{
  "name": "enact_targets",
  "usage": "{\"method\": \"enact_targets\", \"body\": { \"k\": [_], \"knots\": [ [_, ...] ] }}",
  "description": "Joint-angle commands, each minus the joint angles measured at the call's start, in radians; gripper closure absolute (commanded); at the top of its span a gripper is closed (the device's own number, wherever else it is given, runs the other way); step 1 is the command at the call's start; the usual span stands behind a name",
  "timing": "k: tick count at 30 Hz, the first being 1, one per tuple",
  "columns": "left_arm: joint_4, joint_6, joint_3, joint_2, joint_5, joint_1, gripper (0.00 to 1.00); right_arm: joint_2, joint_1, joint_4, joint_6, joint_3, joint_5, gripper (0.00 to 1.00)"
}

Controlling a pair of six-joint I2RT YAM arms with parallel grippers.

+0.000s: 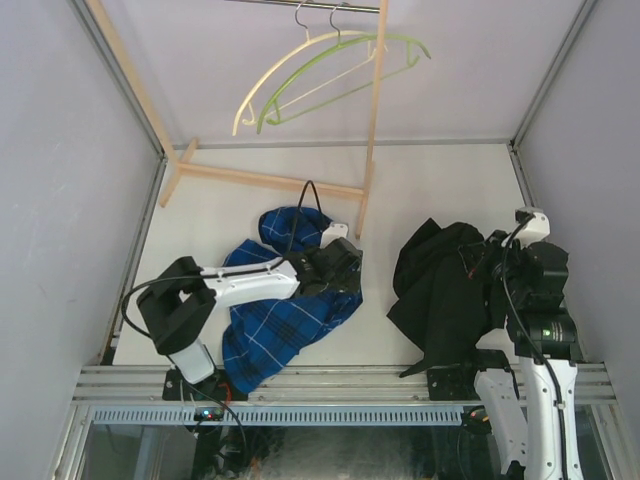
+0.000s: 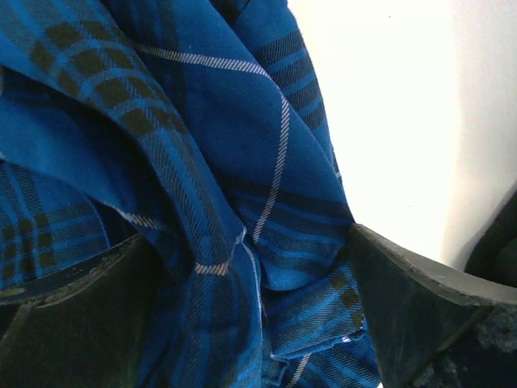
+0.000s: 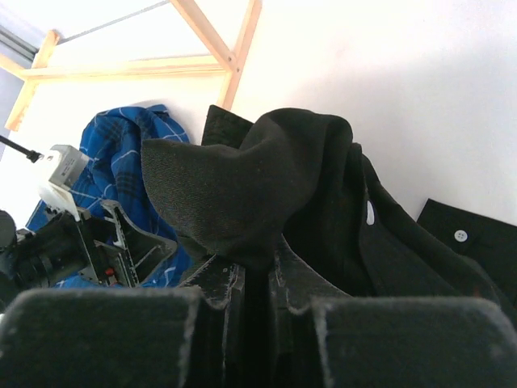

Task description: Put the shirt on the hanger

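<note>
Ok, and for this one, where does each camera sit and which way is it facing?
Top external: above and behind the bases, looking down the table toward the hanger; the left arm and right arm show.
Left wrist: on the left arm, looking down at the blue plaid shirt; its own fingers frame the cloth.
Right wrist: on the right arm, looking across toward the left gripper; the right gripper pinches the black shirt.
Shared: top and right wrist both show the blue plaid shirt and wooden rack.
</note>
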Motion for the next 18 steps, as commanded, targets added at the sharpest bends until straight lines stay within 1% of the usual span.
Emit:
{"method": "enact_targets", "body": {
  "k": [1,3,6,9,11,15,16,18],
  "knots": [
    [0.022,-0.043,0.057,0.032,-0.002,-0.005,0.05,-0.015,-0.006,0.067,0.024,-0.004,-0.027,1.00],
    [-0.006,-0.056,0.054,0.040,-0.025,-0.005,0.13,-0.017,-0.006,0.071,0.028,-0.010,-0.034,1.00],
    [-0.053,-0.073,0.043,0.032,-0.075,-0.004,0.30,-0.022,-0.006,0.077,0.034,-0.022,-0.041,1.00],
    [-0.093,-0.086,-0.001,-0.007,-0.121,0.002,0.47,-0.028,-0.006,0.083,0.040,-0.029,-0.044,1.00],
    [-0.108,-0.095,-0.045,-0.046,-0.138,0.016,0.57,-0.031,-0.006,0.086,0.044,-0.033,-0.047,1.00],
    [-0.116,-0.118,-0.163,-0.177,-0.136,0.082,0.76,-0.037,-0.006,0.087,0.051,-0.035,-0.053,1.00],
    [-0.115,-0.125,-0.198,-0.214,-0.131,0.109,0.81,-0.039,-0.005,0.088,0.052,-0.035,-0.054,1.00],
    [-0.116,-0.135,-0.263,-0.309,-0.126,0.165,0.95,-0.043,-0.005,0.089,0.056,-0.036,-0.055,1.00]
  ]
}}
